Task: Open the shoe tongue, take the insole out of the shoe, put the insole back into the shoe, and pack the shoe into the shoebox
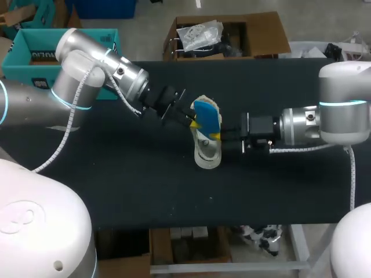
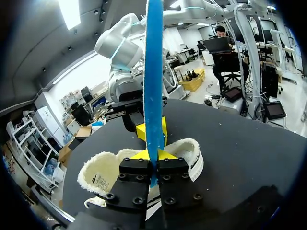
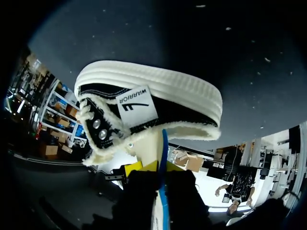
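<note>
Left arm (image 1: pixel 87 81) comes in from the left over the black table (image 1: pixel 145 191). Left gripper (image 1: pixel 194 121) sits at the table's middle, fingers narrow, clamped on the blue insole (image 1: pixel 207 114). In the left wrist view the gripper (image 2: pixel 153 155) pinches the insole (image 2: pixel 154 72) by one end, and the insole stands upright, edge-on, above the shoe (image 2: pixel 100 170). The insole is out of the shoe, held over it, blue face up in the head view. The shoe (image 1: pixel 207 152) rests on the table just under the insole, between the two grippers; it is a black sneaker with a white sole and cream fleece lining. Right gripper (image 1: pixel 218 136) meets the insole near the same end from the right, with the right arm (image 1: pixel 324 121) behind it. In the right wrist view the insole (image 3: pixel 164 191) runs between this gripper's (image 3: pixel 156 168) fingers, which look closed narrow on it. The shoe (image 3: pixel 144 96) lies just ahead, its side and ribbed sole showing.
</note>
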Tool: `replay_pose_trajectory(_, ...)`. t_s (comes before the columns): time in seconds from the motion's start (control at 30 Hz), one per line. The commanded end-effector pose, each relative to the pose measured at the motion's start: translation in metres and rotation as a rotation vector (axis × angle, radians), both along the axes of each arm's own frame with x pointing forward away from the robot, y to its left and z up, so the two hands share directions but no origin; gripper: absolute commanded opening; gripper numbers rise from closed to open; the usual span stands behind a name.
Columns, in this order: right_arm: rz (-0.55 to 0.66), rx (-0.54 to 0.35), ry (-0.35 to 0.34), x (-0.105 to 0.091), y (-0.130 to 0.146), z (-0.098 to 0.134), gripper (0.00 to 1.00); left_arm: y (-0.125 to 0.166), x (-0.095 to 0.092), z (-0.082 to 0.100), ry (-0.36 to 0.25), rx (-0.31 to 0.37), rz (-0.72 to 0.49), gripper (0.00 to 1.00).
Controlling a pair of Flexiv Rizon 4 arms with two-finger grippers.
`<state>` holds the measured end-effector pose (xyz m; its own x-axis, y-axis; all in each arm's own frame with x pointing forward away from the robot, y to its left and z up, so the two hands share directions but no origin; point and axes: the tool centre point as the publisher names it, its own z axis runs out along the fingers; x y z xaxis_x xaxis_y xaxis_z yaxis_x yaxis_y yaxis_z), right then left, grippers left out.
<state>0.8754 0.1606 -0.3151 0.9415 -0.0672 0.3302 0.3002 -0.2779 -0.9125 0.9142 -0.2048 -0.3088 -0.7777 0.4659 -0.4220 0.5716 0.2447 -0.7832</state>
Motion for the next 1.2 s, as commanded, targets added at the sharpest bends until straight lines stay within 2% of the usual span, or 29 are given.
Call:
replay_pose_trajectory(0.03, 0.014, 0.020, 0.001, 0.005, 0.001, -0.006, 0.00, -0.002, 0.000, -0.003, -0.001, -0.007, 0.004, 0.00)
replay_pose_trajectory(0.7, 0.014, 0.020, 0.001, 0.005, 0.001, -0.006, 0.00, -0.002, 0.000, -0.003, -0.001, -0.007, 0.004, 0.00)
replay_pose_trajectory(0.77, 0.019, 0.029, -0.015, 0.006, 0.004, -0.010, 0.00, -0.002, 0.000, -0.003, -0.001, -0.007, 0.004, 0.00)
replay_pose_trajectory(0.8, 0.006, 0.008, -0.036, 0.006, 0.005, -0.011, 0.00, -0.003, 0.000, -0.005, -0.029, 0.007, 0.013, 0.00)
replay_pose_trajectory(1.07, -0.018, -0.056, -0.152, 0.016, 0.007, -0.016, 0.00, -0.007, 0.009, -0.019, -0.108, -0.001, -0.007, 0.00)
replay_pose_trajectory(1.2, -0.027, -0.085, -0.176, 0.021, 0.007, -0.019, 0.00, -0.010, 0.018, -0.024, -0.129, 0.001, -0.013, 0.00)
